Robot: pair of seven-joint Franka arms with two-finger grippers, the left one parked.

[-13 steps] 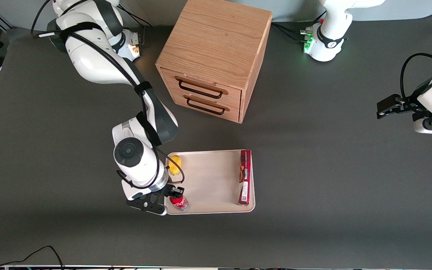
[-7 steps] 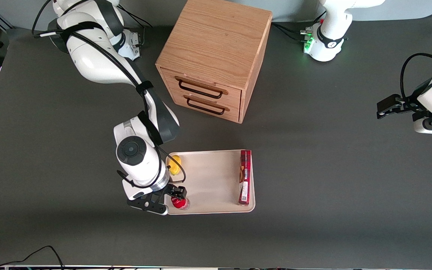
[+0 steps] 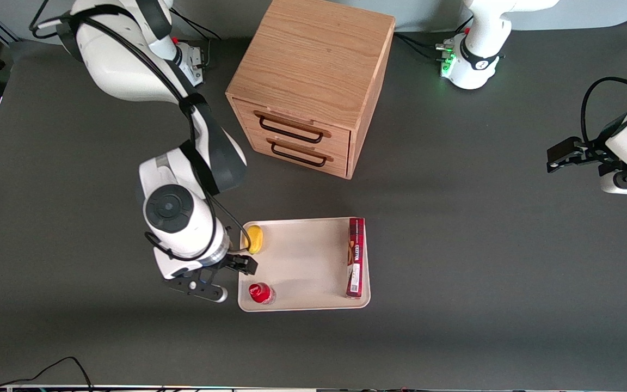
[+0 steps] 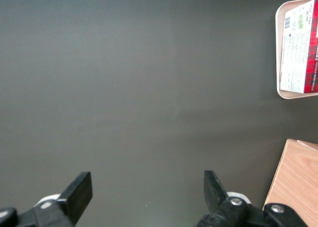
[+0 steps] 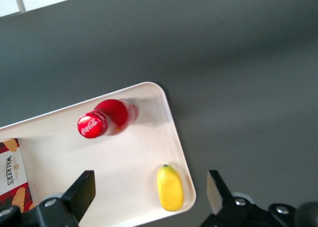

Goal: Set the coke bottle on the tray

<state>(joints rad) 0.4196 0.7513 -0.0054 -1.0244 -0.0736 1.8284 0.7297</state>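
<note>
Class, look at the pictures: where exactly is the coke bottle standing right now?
The coke bottle stands upright in the tray corner nearest the camera, at the working arm's end; the open end effector hovers beside it.

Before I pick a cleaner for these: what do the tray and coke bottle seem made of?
The tray looks like matte cream plastic with rounded moulded corners. The coke bottle, standing in the tray, looks like glossy plastic, judging by its sheen, though glass is possible. The open hand hovers above the tray's edge.

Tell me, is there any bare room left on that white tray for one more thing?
Yes. The tray is bare in its middle, between the coke bottle and yellow fruit along one end and the red box along the other. The open gripper hangs over the bottle's end, crowding it.
</note>
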